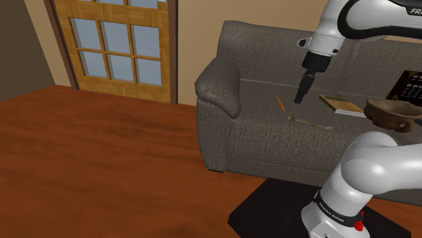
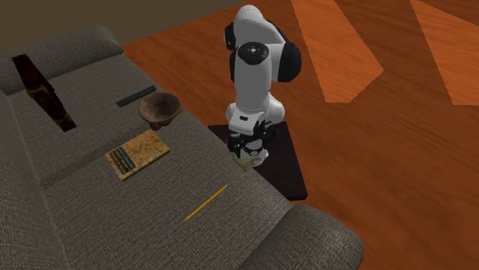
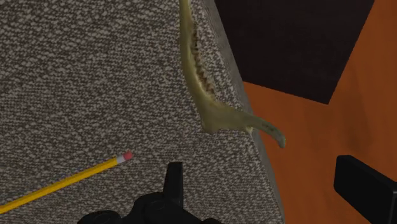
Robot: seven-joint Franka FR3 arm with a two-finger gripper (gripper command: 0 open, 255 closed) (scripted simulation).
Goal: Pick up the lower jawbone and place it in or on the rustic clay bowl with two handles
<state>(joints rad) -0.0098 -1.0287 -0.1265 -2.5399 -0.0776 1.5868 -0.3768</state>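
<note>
Gripper (image 1: 303, 89) hanging over the seat of the grey sofa (image 1: 270, 47), pointing down, and in the wrist view its two black fingers (image 3: 173, 184) stand well apart, clasping nothing. Right there ahead of them, the jawbone (image 3: 202, 83): pale and yellowish, a row of teeth along its curve, lying along the very front edge of the seat cushion. Its hooked end pokes out past that edge, over the orange-brown wooden floor (image 3: 305, 140). Fingers clear of it, no contact. A yellow pencil (image 3: 63, 186) with a pink eraser lies on the cushion near the bone, not touching it.

Over to the second exterior view now: the clay bowl (image 2: 160, 111) sits upright on the seat further along, dark brown, mouth up, its inner wall in plain sight. The jawbone is well apart from it, down on the cushion and not in the bowl, with a tan-covered book (image 2: 137, 153) lying flat between the two. A slim dark bar (image 2: 137, 97) lies just beside the bowl, toward the far armrest.

Shoulder view: black stand (image 1: 270, 209) on the floor in front of the sofa, and a wooden door (image 1: 115, 44) with glass panes at the back
</note>
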